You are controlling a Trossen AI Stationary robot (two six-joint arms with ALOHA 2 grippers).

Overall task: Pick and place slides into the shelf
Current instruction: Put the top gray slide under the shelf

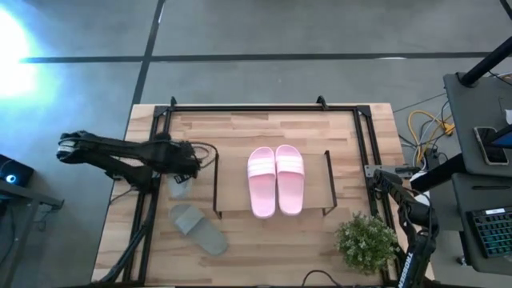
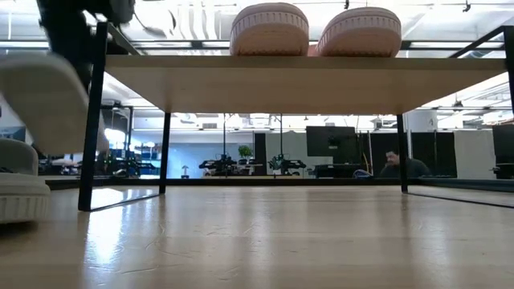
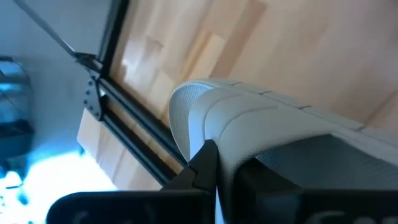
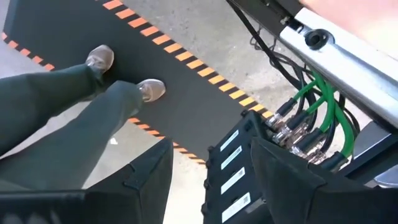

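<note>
Two pale pink slides (image 1: 276, 180) lie side by side on the shelf's plank top (image 1: 232, 196); from the low view their ends (image 2: 313, 30) rest on the plank (image 2: 305, 84). One grey-green slide (image 1: 198, 230) lies flat on the table left of the shelf. A second grey-green slide (image 1: 180, 189) hangs under my left gripper (image 1: 186, 170), which is shut on it beside the shelf's left end frame. My right gripper (image 4: 211, 186) stands open at the table's right edge, over the floor, with nothing between its fingers. My left gripper pinches the grey-green slide between its two fingers (image 3: 202, 165) at the edge of the ribbed strap (image 3: 230, 130); the fingers hide the exact spot. They come slanting down from the table's left. The slide (image 2: 40, 100) hangs tilted below them, lifted clear of the table.
A larger black tube frame (image 1: 264, 106) runs around the table's far, left and right sides. A small green plant (image 1: 366, 242) stands near the front right corner. Bare table (image 2: 265, 241) stretches under the shelf. A person's legs (image 4: 74, 106) show on the floor beyond the right edge.
</note>
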